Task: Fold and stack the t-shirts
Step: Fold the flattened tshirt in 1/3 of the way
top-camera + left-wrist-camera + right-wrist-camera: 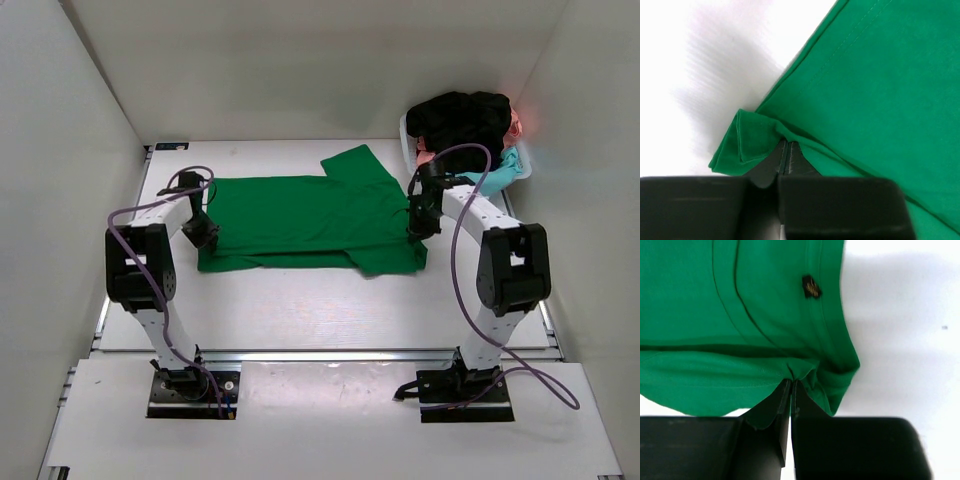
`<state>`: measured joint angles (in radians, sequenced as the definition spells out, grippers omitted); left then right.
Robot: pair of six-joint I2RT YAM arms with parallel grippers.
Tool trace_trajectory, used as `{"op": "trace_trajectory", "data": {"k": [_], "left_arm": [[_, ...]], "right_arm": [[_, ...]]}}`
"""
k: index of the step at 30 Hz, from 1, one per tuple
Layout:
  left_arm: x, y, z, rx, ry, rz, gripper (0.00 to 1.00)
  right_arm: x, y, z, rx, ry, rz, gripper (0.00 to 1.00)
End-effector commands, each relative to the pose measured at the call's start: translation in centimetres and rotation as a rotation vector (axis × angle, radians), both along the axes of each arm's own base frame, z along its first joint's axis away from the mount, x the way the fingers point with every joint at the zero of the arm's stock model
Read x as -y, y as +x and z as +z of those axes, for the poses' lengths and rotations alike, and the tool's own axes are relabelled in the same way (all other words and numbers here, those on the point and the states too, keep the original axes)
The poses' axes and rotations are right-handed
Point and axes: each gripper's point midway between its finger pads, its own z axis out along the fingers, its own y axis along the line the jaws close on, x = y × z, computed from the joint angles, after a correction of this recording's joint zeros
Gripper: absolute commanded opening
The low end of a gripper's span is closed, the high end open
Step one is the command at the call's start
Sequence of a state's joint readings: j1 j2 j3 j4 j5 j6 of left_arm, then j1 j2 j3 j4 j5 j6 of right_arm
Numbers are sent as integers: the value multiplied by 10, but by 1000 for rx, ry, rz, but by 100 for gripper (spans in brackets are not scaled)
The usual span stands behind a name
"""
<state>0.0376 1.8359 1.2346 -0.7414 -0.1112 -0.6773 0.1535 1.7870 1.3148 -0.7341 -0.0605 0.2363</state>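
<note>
Plain bright green t-shirt, unpatterned and stitched in matching green, against a white table. A small black label on the green cloth bears a gold mark. In the white basket: a black t-shirt, a pink t-shirt and a light teal t-shirt, all plain. The left arm and right arm are white and black with purple cables. The left gripper and right gripper are black.

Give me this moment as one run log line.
left end effector: shut on green t-shirt corner | right end effector: shut on same shirt | shirt: partly folded on table | black t-shirt: piled far right
</note>
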Motion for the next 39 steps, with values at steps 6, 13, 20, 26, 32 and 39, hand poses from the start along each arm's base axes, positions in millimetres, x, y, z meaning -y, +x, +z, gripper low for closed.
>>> {"op": "trace_trajectory", "data": {"k": [6,13,20,26,32,39], "left_arm": [[-12,43,23,95,20,-1,47],[-10,45,37,133,9,-15,52],[-9,8,16,61,18,-17,51],[-3,4,14,51,30,-40,53],[-2,-1,9,34,37,-43,53],[-4,-1,8,32,41,-36,54]], "right_arm": [[17,74,20,126,-28,-80,18],[21,102,51,209,-8,-114,34],[11,37,27,125,5,-87,28],[17,9,16,78,-4,-92,28],[9,-11,8,40,1,-64,29],[8,-29,-8,-15,1,-65,33]]}}
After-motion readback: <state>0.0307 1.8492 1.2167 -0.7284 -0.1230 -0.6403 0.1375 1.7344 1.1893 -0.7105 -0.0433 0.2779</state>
